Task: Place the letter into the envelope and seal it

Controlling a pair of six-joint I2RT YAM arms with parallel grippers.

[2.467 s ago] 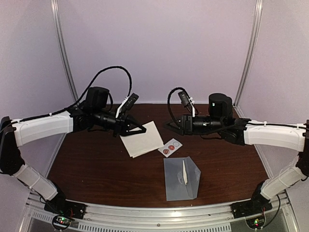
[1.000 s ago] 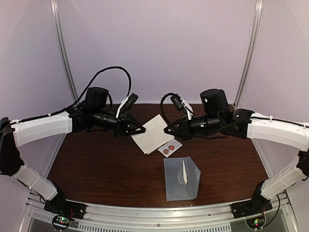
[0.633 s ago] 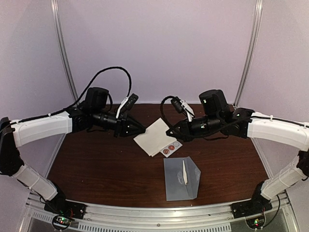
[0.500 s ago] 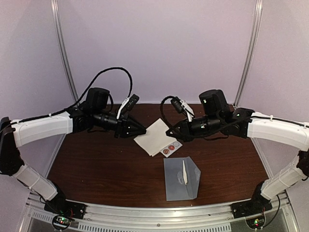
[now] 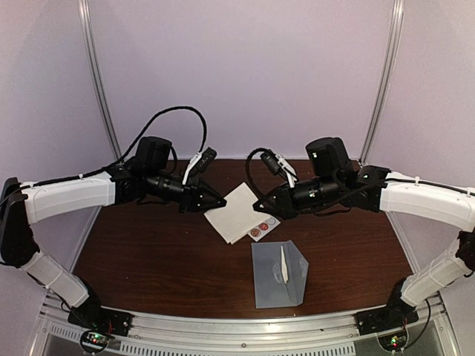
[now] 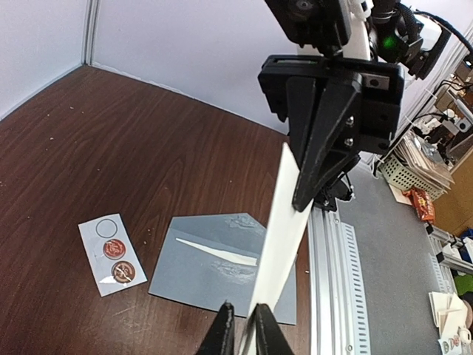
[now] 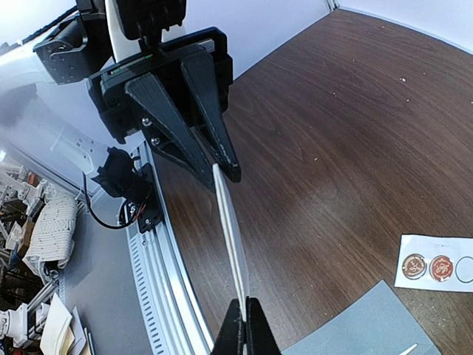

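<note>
The letter, a folded white sheet, hangs in the air between both grippers. My left gripper is closing on its left corner; in the left wrist view the sheet runs up from between the fingers to the right gripper's tips. My right gripper is shut on the opposite edge, with the letter seen edge-on. The grey-blue envelope lies flat near the front, its flap open; it also shows under the letter and at a corner.
A small white card with two red round stickers lies on the brown table between letter and envelope, and shows in both wrist views. An aluminium rail runs along the front edge.
The right gripper has closed in on the letter's right edge. The left arm has shifted slightly to the right, and the letter has turned a little and sits lower between the two grippers.
</note>
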